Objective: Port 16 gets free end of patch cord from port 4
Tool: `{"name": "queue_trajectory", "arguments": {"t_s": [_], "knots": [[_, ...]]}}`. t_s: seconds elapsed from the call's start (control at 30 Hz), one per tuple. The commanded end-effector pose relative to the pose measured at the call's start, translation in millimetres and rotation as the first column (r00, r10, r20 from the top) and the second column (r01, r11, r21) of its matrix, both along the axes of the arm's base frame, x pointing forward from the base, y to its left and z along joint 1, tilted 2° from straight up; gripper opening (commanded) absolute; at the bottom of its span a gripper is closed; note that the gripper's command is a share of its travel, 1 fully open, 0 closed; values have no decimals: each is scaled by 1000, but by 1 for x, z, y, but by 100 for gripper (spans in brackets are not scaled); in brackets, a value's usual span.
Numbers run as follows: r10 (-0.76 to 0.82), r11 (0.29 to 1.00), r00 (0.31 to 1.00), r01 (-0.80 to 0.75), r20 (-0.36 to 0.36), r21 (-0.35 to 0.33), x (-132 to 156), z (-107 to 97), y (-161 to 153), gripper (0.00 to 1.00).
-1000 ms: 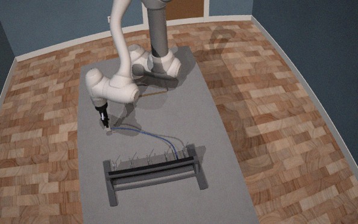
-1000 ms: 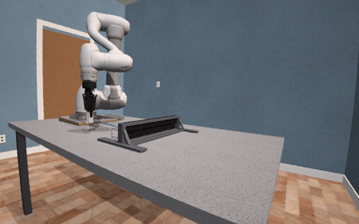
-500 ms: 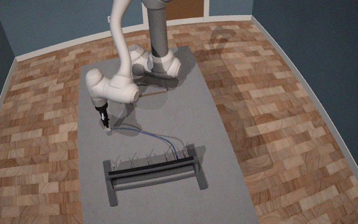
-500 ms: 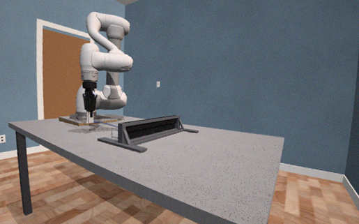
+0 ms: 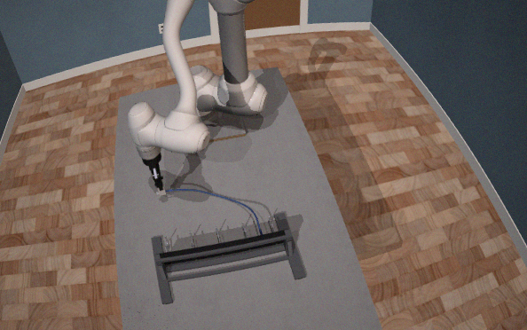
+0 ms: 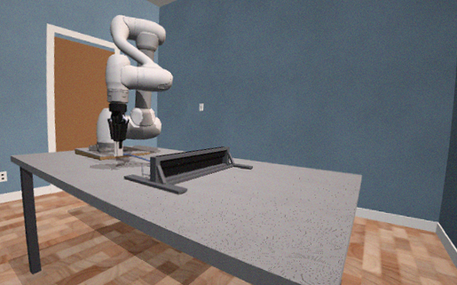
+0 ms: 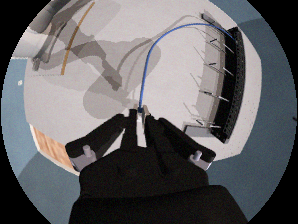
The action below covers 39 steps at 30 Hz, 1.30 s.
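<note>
My gripper is shut on the pale plug at the cord's free end, low over the table near its left side in the top view. The blue cord leaves the fingertips and curves to the rack's port side, entering near the right end in the top view. The rack stands upright on its feet, its port side toward the robot's base. The ports, number plates and the plug's latch are too small or hidden to read.
Several thin metal bars stick out from the rack's port side. The rack's feet lie on the table. The table's left edge is close to my gripper. The robot's base stands at the far end.
</note>
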<state>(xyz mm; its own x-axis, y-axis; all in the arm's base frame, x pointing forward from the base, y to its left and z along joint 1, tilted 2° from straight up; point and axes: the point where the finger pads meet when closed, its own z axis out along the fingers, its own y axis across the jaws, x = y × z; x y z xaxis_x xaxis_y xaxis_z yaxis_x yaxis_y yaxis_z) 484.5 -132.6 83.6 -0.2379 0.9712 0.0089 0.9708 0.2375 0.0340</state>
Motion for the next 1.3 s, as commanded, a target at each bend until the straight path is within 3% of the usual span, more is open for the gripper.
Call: {"name": "queue_trajectory", "arguments": {"t_s": [0.0, 0.63, 1.07, 1.27], "knots": [[51, 999, 999, -51, 1, -1, 6, 2, 5, 0], [394, 919, 919, -394, 3, -12, 50, 13, 43, 0], [713, 701, 701, -713, 1, -24, 97, 26, 83, 0], [791, 612, 612, -791, 0, -28, 112, 30, 96, 0]]}}
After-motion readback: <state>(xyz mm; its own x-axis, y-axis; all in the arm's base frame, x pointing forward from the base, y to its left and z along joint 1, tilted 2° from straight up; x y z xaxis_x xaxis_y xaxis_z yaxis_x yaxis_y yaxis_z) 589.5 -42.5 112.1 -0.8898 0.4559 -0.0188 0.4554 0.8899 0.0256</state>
